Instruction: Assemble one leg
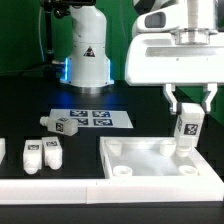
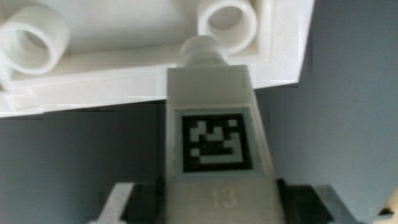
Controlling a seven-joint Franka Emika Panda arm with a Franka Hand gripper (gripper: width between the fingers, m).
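1. Flat on the black table, behind the square panel (image 1: 140, 150): the marker board (image 1: 92, 119). Just beside its edge on the exterior view's left, a lying spare leg (image 1: 62, 124). Nearer the front on that side, well apart from the panel, a second spare leg (image 1: 52, 152) and a third spare leg (image 1: 30, 154), side by side.
2. At the back, the white robot base (image 1: 88, 60).
3. In both views: the gripper (image 1: 189, 112) hanging over the panel's corner on the exterior view's right, the leg (image 1: 187, 130) upright between its jaws.
4. In both views: the leg (image 2: 214, 110) with a tag facing the camera, far end beside the panel's (image 2: 107, 70) corner holes; touching or not, cannot tell.
5. Gripper (image 2: 214, 200) jaws closed against the leg's two sides, parted only by its width.
6. Raised rim around the panel, like a shallow tray.
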